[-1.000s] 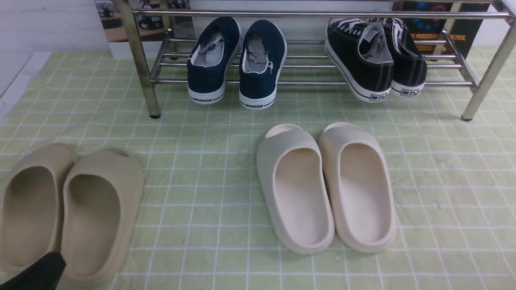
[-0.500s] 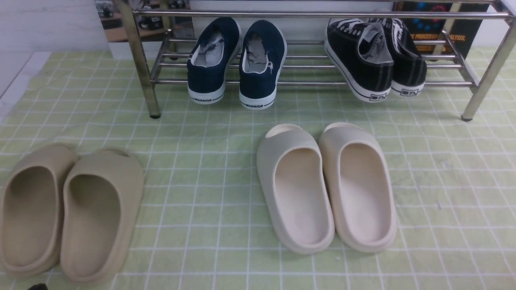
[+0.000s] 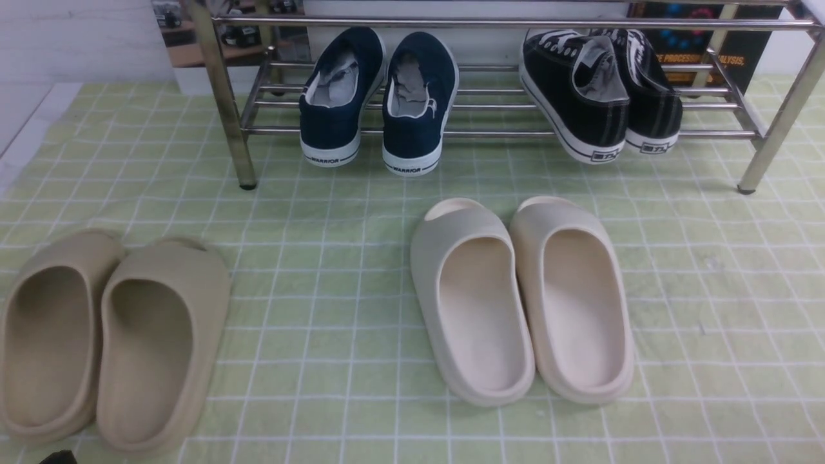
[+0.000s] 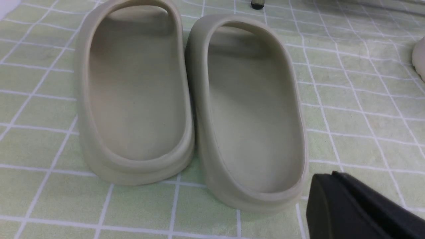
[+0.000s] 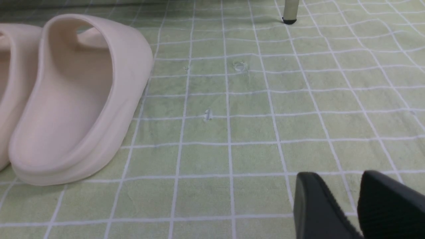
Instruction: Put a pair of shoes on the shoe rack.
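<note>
The pair of shoes is two navy slip-ons with white soles. The left shoe (image 3: 335, 96) and the right shoe (image 3: 416, 103) rest side by side on the lower bars of the chrome shoe rack (image 3: 515, 23), heels toward me. My left gripper (image 4: 327, 177) is shut with nothing in it, low over the cloth beside the heel of a tan slide (image 4: 252, 113). Only a black sliver of the left gripper (image 3: 58, 457) shows in the front view. My right gripper (image 5: 340, 174) is open and empty above bare cloth, far from the rack.
Black lace-up sneakers (image 3: 599, 90) sit on the rack's right half. Cream slides (image 3: 522, 303) lie mid-cloth and tan slides (image 3: 109, 341) at the near left. A green checked cloth (image 3: 335, 258) covers the surface. Rack legs (image 3: 232, 129) (image 3: 770, 142) stand on it.
My left gripper has drawn back out of the front view's lower left corner, leaving only a sliver. The shoes and slides have not moved.
</note>
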Tool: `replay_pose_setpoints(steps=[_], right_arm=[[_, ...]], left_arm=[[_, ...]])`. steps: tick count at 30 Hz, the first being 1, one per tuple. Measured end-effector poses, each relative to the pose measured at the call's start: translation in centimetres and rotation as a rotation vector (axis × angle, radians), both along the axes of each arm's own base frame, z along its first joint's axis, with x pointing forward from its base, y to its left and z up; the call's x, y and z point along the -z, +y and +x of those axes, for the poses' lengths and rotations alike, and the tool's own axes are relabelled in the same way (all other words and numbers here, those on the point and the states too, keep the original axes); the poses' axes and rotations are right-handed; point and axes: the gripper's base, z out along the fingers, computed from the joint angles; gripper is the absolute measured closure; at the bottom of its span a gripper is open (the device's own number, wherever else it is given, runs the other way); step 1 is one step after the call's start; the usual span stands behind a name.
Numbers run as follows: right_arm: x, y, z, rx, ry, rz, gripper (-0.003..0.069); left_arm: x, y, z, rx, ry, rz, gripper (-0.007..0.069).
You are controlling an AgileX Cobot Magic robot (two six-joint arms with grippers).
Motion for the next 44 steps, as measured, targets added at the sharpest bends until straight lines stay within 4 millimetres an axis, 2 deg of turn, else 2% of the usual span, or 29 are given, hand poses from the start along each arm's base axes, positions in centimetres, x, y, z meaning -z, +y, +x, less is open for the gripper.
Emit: replay_pose_setpoints(steps=[44], right_arm=[[0.0,0.0,0.0,0.0,0.0,0.0,0.0422]], left_arm=[[-0.01,0.0,0.0,0.0,-0.001,0.001,0.0624]])
